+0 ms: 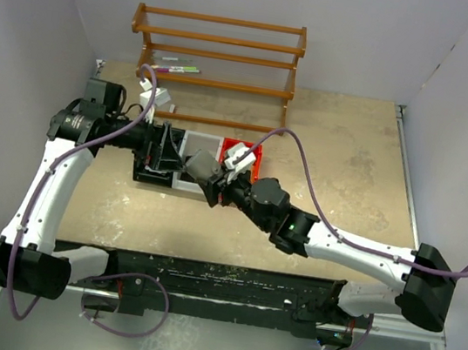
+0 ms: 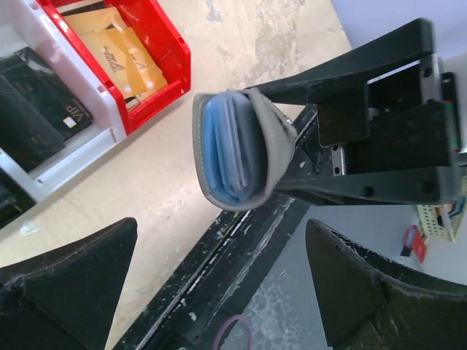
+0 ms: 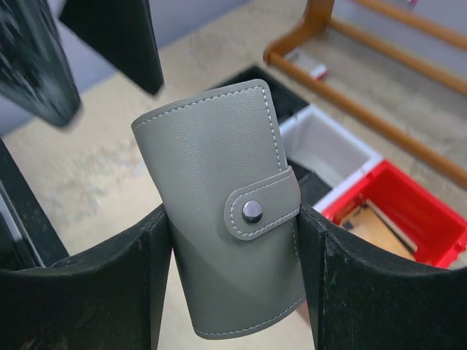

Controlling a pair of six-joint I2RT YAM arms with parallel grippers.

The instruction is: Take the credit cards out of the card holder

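The card holder (image 3: pixel 219 189) is a grey stitched case, folded shut with its snap strap fastened. My right gripper (image 3: pixel 233 233) is shut on it, one finger on each side edge, holding it upright above the table (image 1: pixel 351 157). In the top view the card holder (image 1: pixel 200 168) hangs over the row of bins, at the tip of my right gripper (image 1: pixel 215 185). My left gripper (image 2: pixel 222 240) stands open just short of the card holder's (image 2: pixel 233 149) end, nothing between its fingers. Blue credit cards (image 2: pixel 222 146) show inside that end. In the top view my left gripper (image 1: pixel 167 149) is over the black bin.
A row of bins sits mid-table: black (image 1: pixel 153 172), white (image 1: pixel 201 145) and red (image 1: pixel 244 152). The red bin (image 2: pixel 157 58) holds tan cards (image 2: pixel 117 47); a black card (image 2: pixel 44 102) lies in the white one. A wooden rack (image 1: pixel 217 49) stands at the back.
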